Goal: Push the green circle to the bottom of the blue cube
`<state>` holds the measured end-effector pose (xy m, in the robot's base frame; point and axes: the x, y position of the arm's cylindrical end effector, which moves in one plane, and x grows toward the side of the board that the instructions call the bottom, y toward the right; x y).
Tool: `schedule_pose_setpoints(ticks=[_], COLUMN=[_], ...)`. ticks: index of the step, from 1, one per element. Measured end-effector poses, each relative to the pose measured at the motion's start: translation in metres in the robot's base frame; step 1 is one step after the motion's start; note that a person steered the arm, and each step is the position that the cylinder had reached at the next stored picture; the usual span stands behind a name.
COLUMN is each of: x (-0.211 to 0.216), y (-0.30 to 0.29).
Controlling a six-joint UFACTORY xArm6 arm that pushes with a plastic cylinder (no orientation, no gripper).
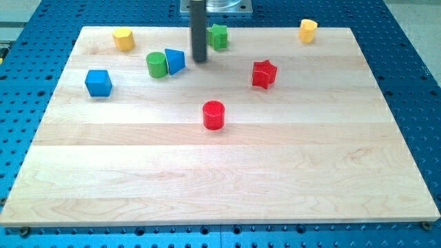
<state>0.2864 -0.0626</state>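
Green circle [157, 65], an upright cylinder, rests on the wooden bench [220, 179] touching the blue triangular block [176, 60] at its 3 o'clock; the blue cube [98, 83] lies apart at its 8 o'clock. My tip [200, 60] stands just beyond the blue triangular block, at 3 o'clock. The arm carries no hand, so no hand state shows.

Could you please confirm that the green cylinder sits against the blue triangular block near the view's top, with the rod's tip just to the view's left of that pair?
Not quite. In the camera view, the green cylinder does sit against the blue triangular block near the view's top, but my tip is just to the view's right of that pair, not the left.
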Motion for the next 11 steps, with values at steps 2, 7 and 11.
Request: schedule_pose_setpoints(ticks=[2, 7, 11], x=[0.067, 0.212, 0.129], y=[-0.088, -0.188, -0.242])
